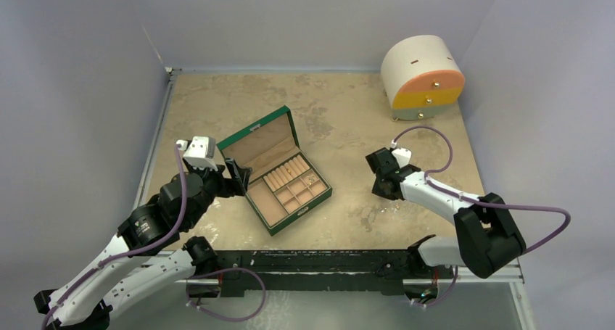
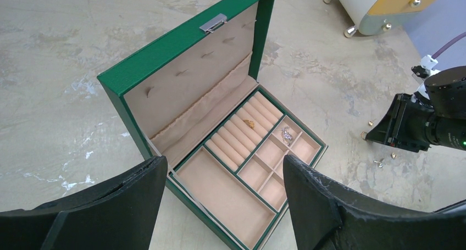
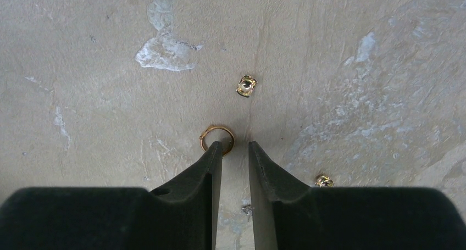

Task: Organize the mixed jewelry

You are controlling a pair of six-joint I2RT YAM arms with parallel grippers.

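Note:
Loose pieces of the mixed jewelry lie on the table under my right gripper (image 3: 236,145): a small gold ring (image 3: 217,133), a gold earring (image 3: 247,85) beyond it, another gold piece (image 3: 324,181) to the right, and a tiny silver piece (image 3: 247,210). The jaws stand a narrow gap apart with nothing between them. The left fingertip (image 3: 215,154) overlaps the ring's near edge. My left gripper (image 2: 224,161) hangs wide open and empty at the left side of the green box (image 1: 270,120). Inside the box, a gold piece (image 2: 249,123) rests on the ring rolls and a silver piece (image 2: 286,133) lies in a small compartment.
The box's lid (image 2: 181,41) stands open toward the back left. A round white-and-orange drawer cabinet (image 1: 422,76) sits at the back right corner. Grey walls close in the table on three sides.

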